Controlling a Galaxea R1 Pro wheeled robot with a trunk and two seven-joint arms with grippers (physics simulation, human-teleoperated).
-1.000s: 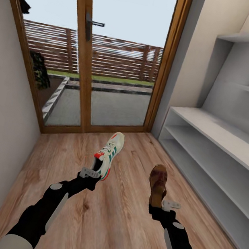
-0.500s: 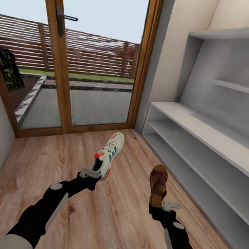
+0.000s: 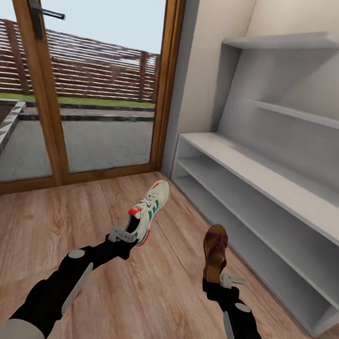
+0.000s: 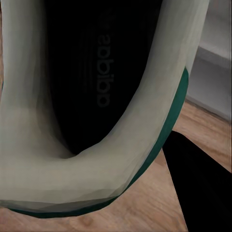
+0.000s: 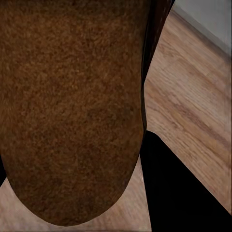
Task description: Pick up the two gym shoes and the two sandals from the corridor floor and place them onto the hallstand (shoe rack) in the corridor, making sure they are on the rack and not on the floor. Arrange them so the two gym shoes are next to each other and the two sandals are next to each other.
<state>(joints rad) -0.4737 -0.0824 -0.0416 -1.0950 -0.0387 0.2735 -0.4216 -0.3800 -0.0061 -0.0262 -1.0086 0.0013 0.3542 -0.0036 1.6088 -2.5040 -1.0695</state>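
Observation:
My left gripper (image 3: 129,236) is shut on the heel of a white gym shoe (image 3: 148,211) with green stripes and red accents, held above the corridor floor (image 3: 157,301). The left wrist view looks into that gym shoe's dark opening and pale collar (image 4: 92,179). A brown sandal (image 3: 214,251) is held by its heel in my right gripper (image 3: 216,279), which is shut on it. Its brown insole (image 5: 72,111) spreads across the right wrist view. The pale grey hallstand (image 3: 277,188) stands at the right, its bench top and low shelves bare.
A wood-framed glass door (image 3: 68,79) with a dark handle closes the corridor's far end. Beige wall runs behind the hallstand, with two stepped wall shelves (image 3: 292,44) above the bench. Wood-plank floor stretches between me and the rack.
The whole view has swung to the right: the door slid left and more of the hallstand came in. Both arms keep the same pose, still holding the gym shoe and the sandal.

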